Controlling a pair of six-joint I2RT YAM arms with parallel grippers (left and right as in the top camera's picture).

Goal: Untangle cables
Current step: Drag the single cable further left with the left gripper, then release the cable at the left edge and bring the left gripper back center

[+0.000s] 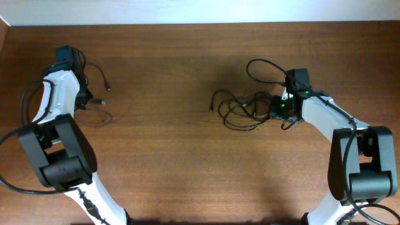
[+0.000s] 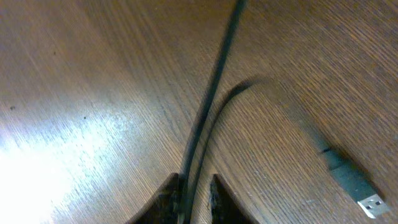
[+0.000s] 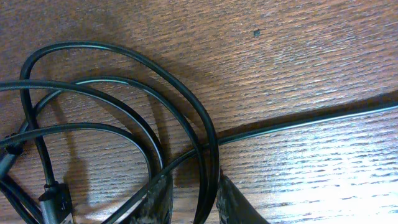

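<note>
Table point(image 3: 311, 50) of grained, faintly glossy wood; cables point(image 3: 311, 122) smooth black plastic.

No lettering can be read on the cables point(image 1: 245, 105) or the table point(image 1: 175, 156).

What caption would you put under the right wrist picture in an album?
Right gripper straddling looped black cables on a wooden table.

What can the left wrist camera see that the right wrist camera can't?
Only the left wrist camera: a silver-tipped plug lying flat. Only the right wrist camera: a bunch of curly loops crossing over each other. Both: the brown wooden table, and a black cable running between the fingers at the bottom of the picture.
</note>
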